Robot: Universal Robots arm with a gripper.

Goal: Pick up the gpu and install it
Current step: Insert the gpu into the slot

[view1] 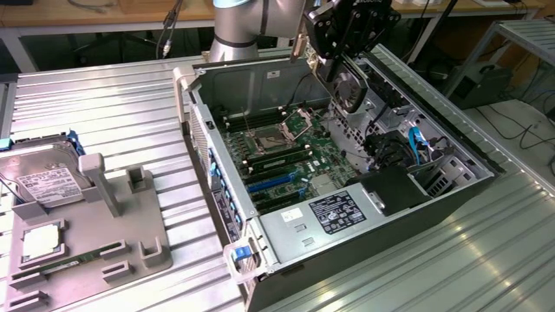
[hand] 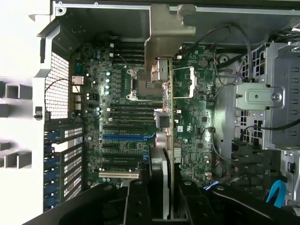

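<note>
The gpu point(view1: 349, 91) hangs edge-down above the open computer case point(view1: 217, 188), its round fan facing the exterior camera. My gripper point(view1: 336, 62) is shut on its upper edge, over the back of the case. In the wrist view the gpu point(hand: 169, 117) appears edge-on, its silver end bracket point(hand: 165, 33) toward the case's rear wall. The black fingers point(hand: 136, 201) clamp the card from both sides. The card floats above the motherboard point(hand: 122, 122), clear of the blue expansion slot point(hand: 126, 137).
Inside the case are the CPU socket point(view1: 264, 140), the power supply point(view1: 334, 213) and blue cables point(view1: 416, 146) by the drive cage. On the exterior view's left, a grey fixture point(view1: 113, 214) holds a hard drive point(view1: 43, 183) and a memory stick point(view1: 69, 263).
</note>
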